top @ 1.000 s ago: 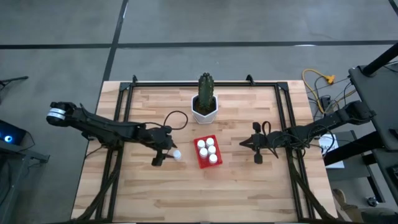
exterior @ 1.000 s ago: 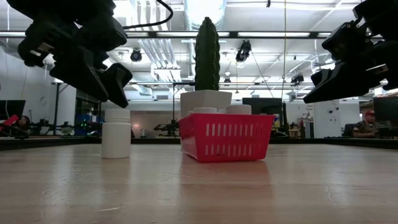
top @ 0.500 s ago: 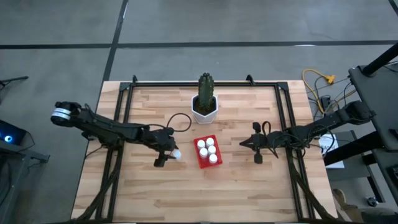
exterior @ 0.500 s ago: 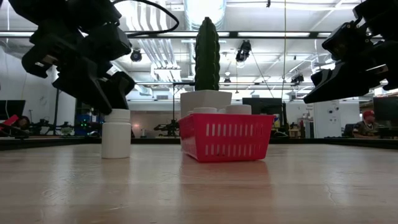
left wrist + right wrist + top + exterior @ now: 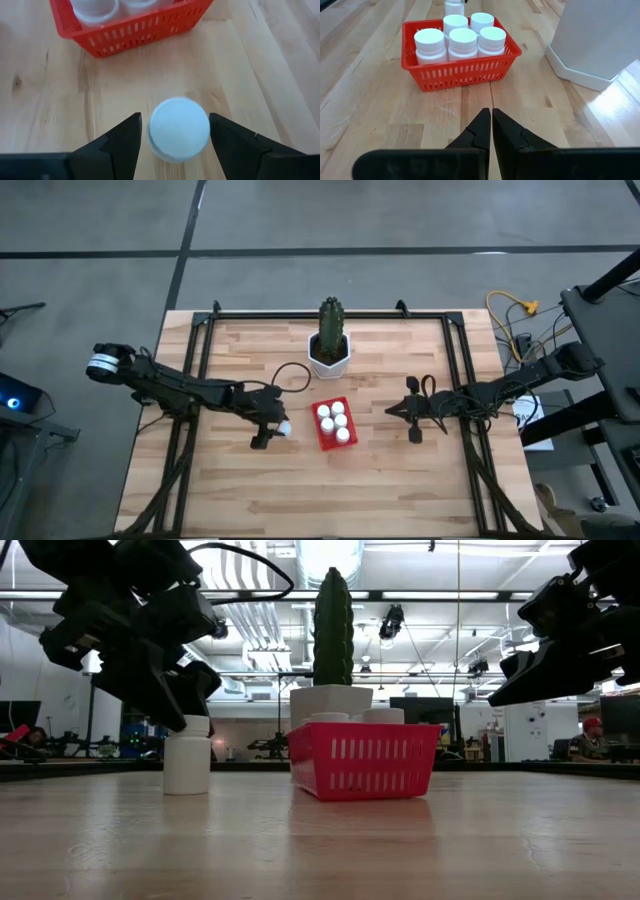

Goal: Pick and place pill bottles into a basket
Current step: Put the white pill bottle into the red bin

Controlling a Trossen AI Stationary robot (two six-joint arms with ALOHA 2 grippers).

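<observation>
While its fingers stand apart on either side of the last pill bottle, not yet pinching it, the left gripper hangs over the table at about nine o'clock from the basket. That bottle stands upright just beside the red basket, which already holds five bottles. By my reckoning five of six are done, leaving one grasp and one drop. At three o'clock from the basket, the right gripper waits, pinched closed and empty.

Six pill bottles, one basket, one cactus pot.
</observation>
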